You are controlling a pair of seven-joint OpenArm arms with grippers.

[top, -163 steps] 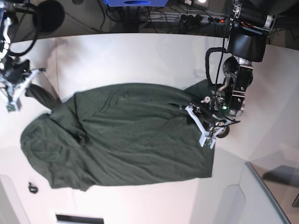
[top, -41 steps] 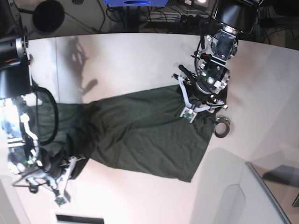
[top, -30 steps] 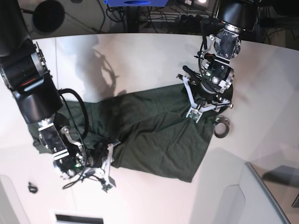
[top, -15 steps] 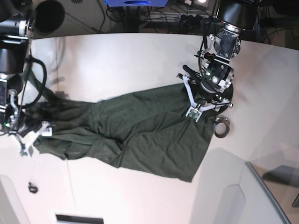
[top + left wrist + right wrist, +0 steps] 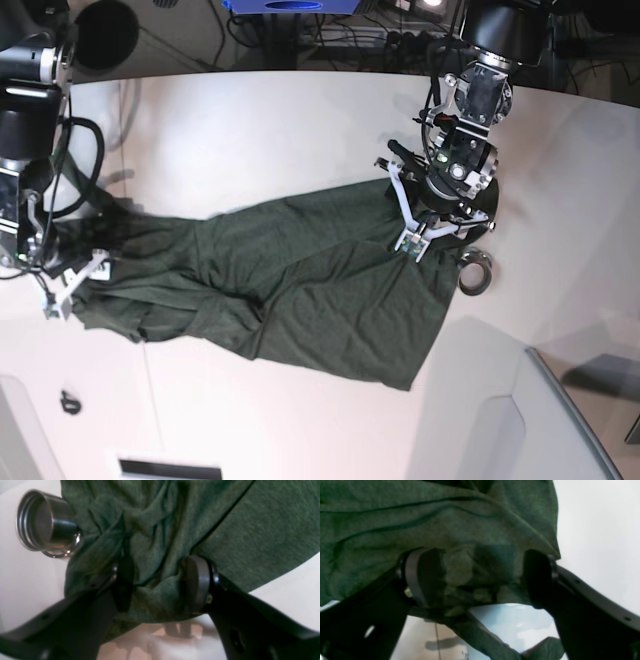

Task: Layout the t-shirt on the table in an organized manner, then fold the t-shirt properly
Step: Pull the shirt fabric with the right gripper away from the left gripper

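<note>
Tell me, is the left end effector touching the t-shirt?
Touching. The left wrist view shows the left end effector with bunched t-shirt cloth lying between its half-open pads.

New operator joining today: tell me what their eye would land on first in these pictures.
The dark green t-shirt, stretched wrinkled across the white table. The left gripper has cloth bunched between its fingers at one end, and the right gripper is wide open over the cloth at the other. A small metal cup lies beside the shirt's edge.

**No readable text**

No words, labels, brand marks, numbers or signs can be read in any view. The t-shirt (image 5: 300, 290) is plain with no print, and the table (image 5: 280, 130) carries no markings.
</note>
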